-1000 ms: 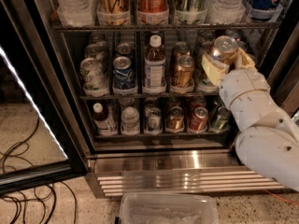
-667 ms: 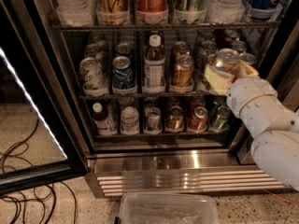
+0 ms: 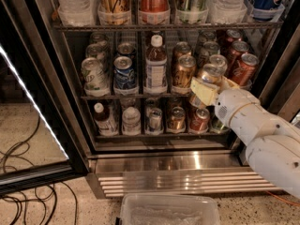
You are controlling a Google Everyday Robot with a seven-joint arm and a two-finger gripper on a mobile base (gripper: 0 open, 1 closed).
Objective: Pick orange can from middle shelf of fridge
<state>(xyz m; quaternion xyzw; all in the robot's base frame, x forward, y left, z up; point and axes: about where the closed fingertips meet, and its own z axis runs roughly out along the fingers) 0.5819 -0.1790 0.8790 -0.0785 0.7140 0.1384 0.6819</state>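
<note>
The fridge (image 3: pixel 187 161) stands open, with a steel frame and a ribbed base grille. Its middle shelf (image 3: pixel 126 96) is a dark wire rack holding rows of cans. My gripper (image 3: pixel 212 86) is at the right front of this shelf, on a white arm that comes in from the lower right. Its yellowish fingers (image 3: pixel 202 93) are shut on an orange can (image 3: pixel 209 73) with a silver top, held just in front of the shelf's front rail. More coppery orange cans (image 3: pixel 183 72) stand in the row to its left.
Red cans (image 3: pixel 243 68) fill the shelf's right end. A bottle (image 3: pixel 155 65), a blue can (image 3: pixel 124 72) and a silver-green can (image 3: pixel 93 74) stand further left. Tall bottles are above, more cans below. The glass door (image 3: pixel 28 125) is open at left. Cables (image 3: pixel 23 196) and a clear plastic bin (image 3: pixel 168 211) lie on the floor.
My gripper has moved down and to the left with the orange can in it.
</note>
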